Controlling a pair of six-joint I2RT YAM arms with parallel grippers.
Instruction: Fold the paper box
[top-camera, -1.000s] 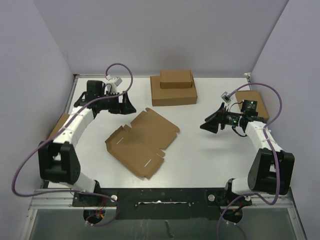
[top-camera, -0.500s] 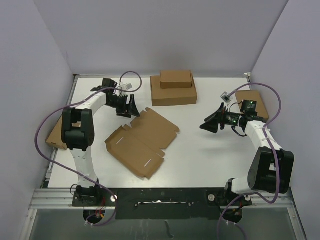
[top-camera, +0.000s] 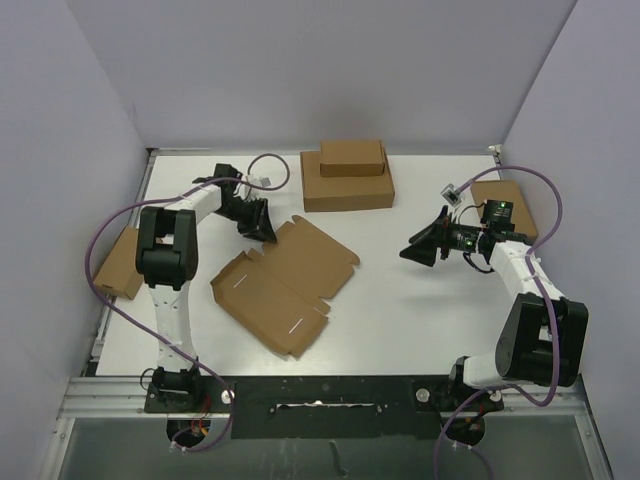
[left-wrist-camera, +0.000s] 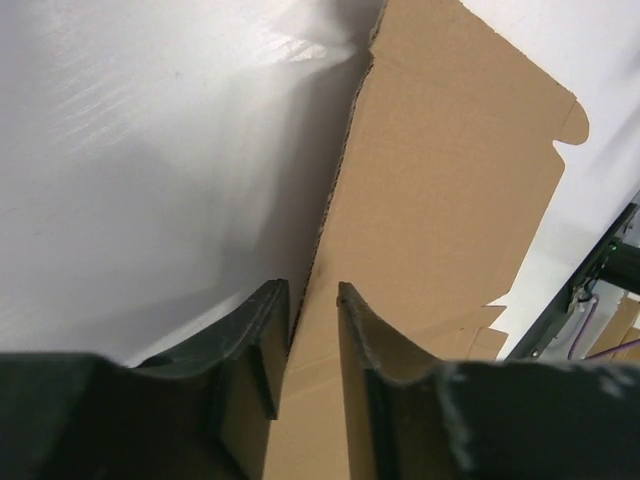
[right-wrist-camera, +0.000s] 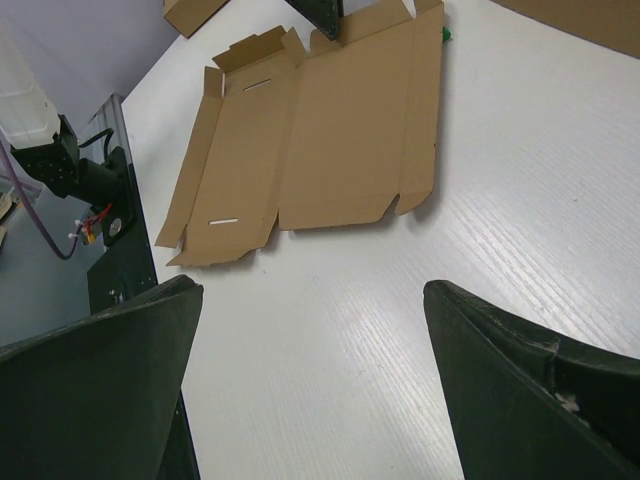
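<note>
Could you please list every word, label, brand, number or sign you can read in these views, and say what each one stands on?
No text can be read in any view.
The paper box: plain brown cardboard, no print; only two pale slits.
The stacked boxes at the back: plain brown, no label visible.
The green-lit board on the right wrist: any marking is too small to read.

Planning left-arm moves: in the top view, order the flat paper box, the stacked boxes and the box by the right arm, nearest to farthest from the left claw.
1. Flat paper box, centre, its edge at the left claw.
2. Stacked boxes, back middle.
3. Box by the right arm, far right.
</note>
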